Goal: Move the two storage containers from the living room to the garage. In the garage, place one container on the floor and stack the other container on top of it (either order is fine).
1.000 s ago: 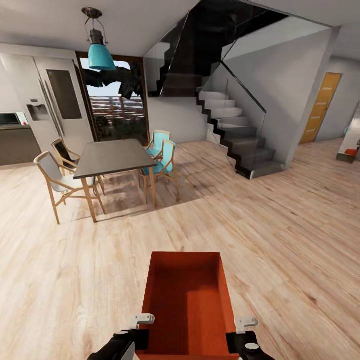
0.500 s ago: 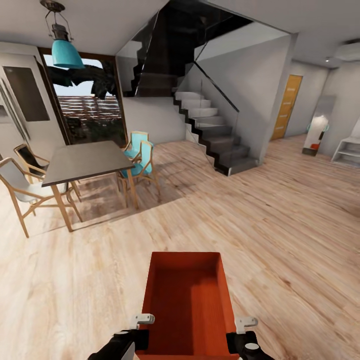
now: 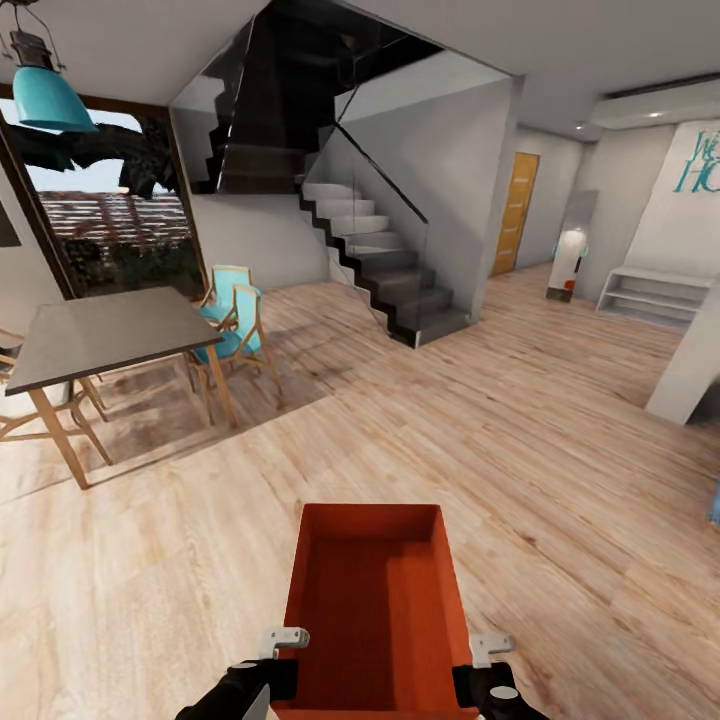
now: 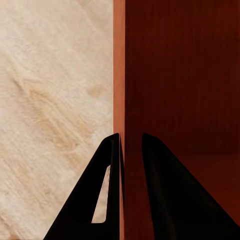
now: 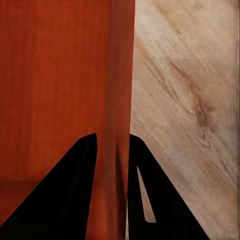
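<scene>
The left gripper (image 4: 131, 150) pinches the left wall of the orange-red storage container (image 3: 375, 610), one finger inside and one outside, and the right gripper (image 5: 112, 150) clamps the right wall the same way. The lidless box hangs between them above the light wood-plank floor (image 3: 520, 450). Beyond stand a dining table (image 3: 100, 330), a staircase (image 3: 380, 265) and a honey-wood door (image 3: 515, 212).
</scene>
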`<state>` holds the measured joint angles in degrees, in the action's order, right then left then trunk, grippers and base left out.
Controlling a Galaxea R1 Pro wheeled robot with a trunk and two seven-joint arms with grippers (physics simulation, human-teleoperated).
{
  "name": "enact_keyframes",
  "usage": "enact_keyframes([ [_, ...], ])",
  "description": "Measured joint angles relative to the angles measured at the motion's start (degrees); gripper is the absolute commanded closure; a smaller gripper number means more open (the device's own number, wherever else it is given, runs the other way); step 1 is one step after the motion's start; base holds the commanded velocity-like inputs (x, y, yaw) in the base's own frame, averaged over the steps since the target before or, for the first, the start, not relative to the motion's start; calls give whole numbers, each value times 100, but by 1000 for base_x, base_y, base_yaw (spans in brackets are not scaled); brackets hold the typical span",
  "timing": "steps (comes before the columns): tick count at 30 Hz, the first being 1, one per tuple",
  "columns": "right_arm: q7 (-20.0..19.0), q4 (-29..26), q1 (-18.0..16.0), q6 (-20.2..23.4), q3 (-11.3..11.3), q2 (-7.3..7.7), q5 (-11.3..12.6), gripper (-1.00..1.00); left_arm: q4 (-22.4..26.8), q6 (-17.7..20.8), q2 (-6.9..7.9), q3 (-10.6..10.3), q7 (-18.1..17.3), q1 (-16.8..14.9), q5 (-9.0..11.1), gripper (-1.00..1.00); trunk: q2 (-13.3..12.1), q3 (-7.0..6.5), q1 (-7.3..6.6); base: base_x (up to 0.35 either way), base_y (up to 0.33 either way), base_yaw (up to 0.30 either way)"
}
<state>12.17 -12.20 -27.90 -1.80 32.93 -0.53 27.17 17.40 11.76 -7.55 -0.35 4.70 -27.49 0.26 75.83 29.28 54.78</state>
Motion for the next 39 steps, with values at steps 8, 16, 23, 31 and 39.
enact_keyframes([
  [8,-14,14,0,0,-11,0,-5,100,1,13,-2,-1,1,0,-8,100,0,0,0,0,0,-284],
  [16,-17,16,0,0,-15,0,-8,100,1,15,-3,-3,1,0,-10,100,0,0,0,0,0,-284],
  [23,-14,26,-1,-33,-12,0,-4,100,0,-10,-8,2,3,0,-21,100,0,0,0,0,0,-284],
  [31,-11,30,-2,-64,-5,-1,4,100,-2,-43,-7,3,-1,1,-23,100,0,0,0,9,0,-156],
  [39,5,-8,-1,5,1,-1,-1,100,4,0,4,4,-8,1,-7,100,0,0,-3,269,0,-3],
])
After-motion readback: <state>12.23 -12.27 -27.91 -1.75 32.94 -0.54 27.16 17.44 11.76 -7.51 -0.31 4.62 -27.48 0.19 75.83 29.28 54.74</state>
